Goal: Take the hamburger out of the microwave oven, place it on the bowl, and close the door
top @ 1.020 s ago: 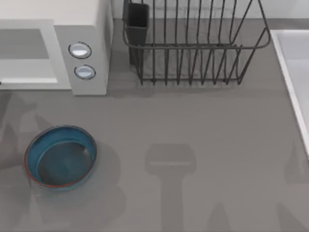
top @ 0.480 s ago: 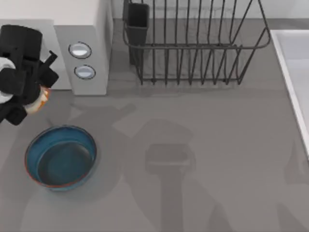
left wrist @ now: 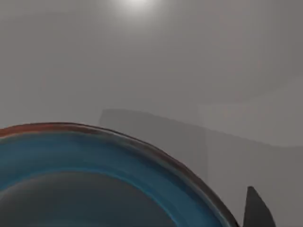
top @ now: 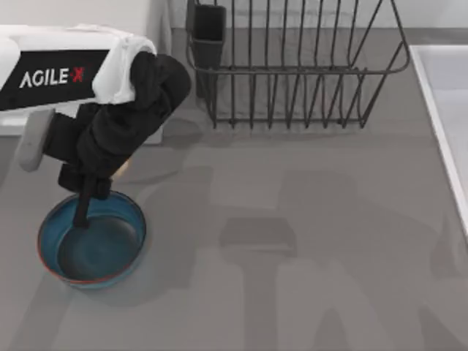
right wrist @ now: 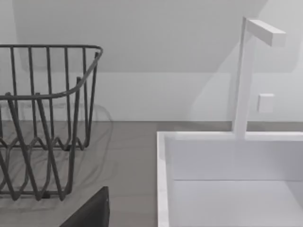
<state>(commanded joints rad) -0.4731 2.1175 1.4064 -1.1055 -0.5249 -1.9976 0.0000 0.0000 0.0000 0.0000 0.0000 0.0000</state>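
From above, the left arm (top: 73, 73) reaches in from the table's left edge, its white casing and black wrist covering most of the microwave oven (top: 155, 29), of which a white corner strip shows beside the rack. The left gripper (top: 86, 194) hangs over the far rim of the one blue bowl (top: 130, 252), which sits near the table's left front. A small orange-brown sliver, probably the hamburger (top: 120, 170), peeks out beside the black wrist just above the bowl's rim; the wrist hides the rest, so I cannot tell how far the fingers are spread or whether they hold it. One black finger (top: 80, 212) points down into the bowl. The door and knobs are hidden under the arm. One black wire rack (top: 292, 73) stands at the back middle, with a dark cup holder (top: 208, 29) at its left end. A white sink (top: 446, 110) lies along the table's right edge. The grey table (top: 307, 219) carries broad soft shadows.

In the left wrist view, the bowl's blue wall and reddish rim (left wrist: 142, 146) curve close below the camera, with grey table beyond and one dark fingertip (left wrist: 255, 210) at the edge.

In the right wrist view, the rack (right wrist: 47, 118), the sink (right wrist: 227, 165) and one white tap (right wrist: 246, 71) appear, with a dark piece of the right gripper (right wrist: 92, 213) low in the frame; its opening cannot be told.
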